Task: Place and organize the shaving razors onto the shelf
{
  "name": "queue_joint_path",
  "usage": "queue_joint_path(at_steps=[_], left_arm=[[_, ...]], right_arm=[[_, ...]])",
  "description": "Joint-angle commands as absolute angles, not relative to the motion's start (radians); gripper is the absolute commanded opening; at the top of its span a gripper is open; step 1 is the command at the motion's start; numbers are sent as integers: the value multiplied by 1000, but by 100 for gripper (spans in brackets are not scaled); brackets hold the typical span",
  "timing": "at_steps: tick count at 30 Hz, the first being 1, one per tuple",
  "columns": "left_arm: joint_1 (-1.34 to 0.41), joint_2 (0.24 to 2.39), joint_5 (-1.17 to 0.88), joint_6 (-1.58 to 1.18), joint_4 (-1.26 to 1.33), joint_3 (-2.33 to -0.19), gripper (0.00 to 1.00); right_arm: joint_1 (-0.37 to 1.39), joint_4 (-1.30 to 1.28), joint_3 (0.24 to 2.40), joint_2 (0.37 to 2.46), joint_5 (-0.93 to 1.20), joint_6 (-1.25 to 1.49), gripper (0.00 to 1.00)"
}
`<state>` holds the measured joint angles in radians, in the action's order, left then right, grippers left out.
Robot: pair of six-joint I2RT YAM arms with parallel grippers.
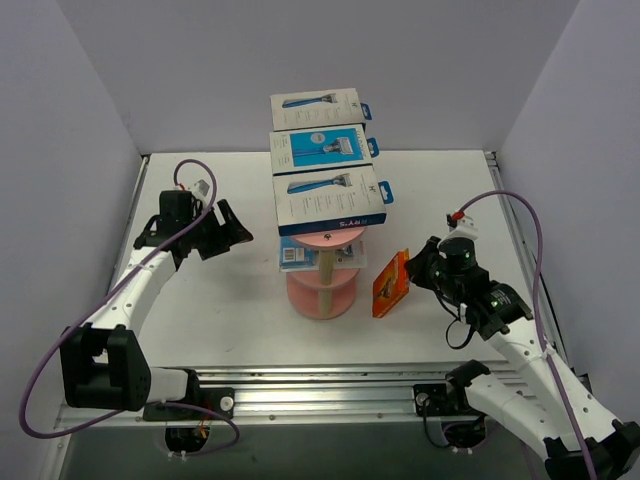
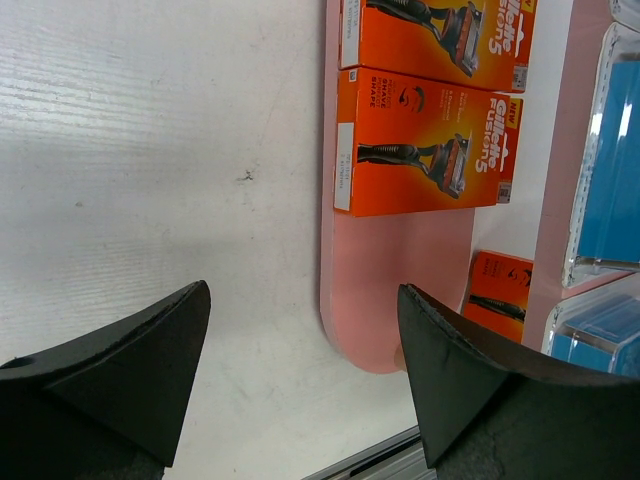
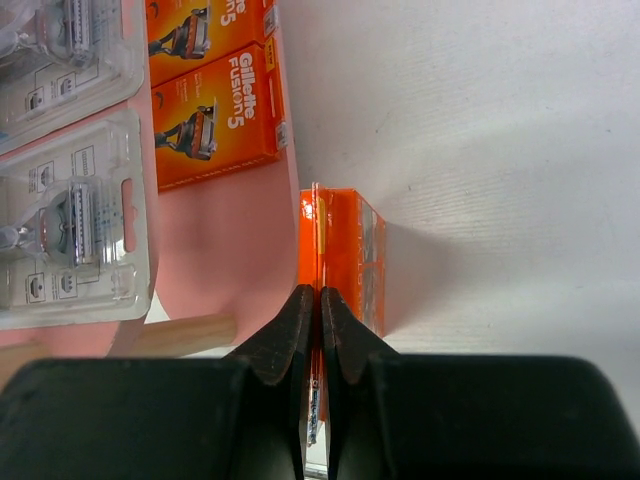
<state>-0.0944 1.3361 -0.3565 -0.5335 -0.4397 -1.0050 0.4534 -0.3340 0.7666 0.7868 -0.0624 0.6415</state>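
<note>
shelf (image 1: 305,292): several packs (image 1: 330,200) placed | right gripper (image 3: 320,300): closed on orange pack (image 3: 352,250), not yet shelved | left gripper (image 2: 305,290): wide, empty

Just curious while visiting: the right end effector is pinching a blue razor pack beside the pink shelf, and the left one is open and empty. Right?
The razor pack is orange, not blue: the right wrist view shows the right end effector shut on it beside the pink shelf. The left end effector is open and empty.
</note>
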Motion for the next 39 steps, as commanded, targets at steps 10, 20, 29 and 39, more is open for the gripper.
queue_joint_path(at_steps=[10,20,29,39], left_arm=[[-83,1313,-383,-511,-397,-1015,84],[-83,1315,-387,-511,-396,-1014,84],[-83,1319,-391,-514,-394,-1011,84],[-83,1321,-394,-514,-393,-1011,84]], right_arm=[[426,-354,769,814,-78,620,0],[417,-354,733,854,-49,609,1],[414,-338,729,861,-20,600,11],[411,-333,727,856,-9,601,0]])
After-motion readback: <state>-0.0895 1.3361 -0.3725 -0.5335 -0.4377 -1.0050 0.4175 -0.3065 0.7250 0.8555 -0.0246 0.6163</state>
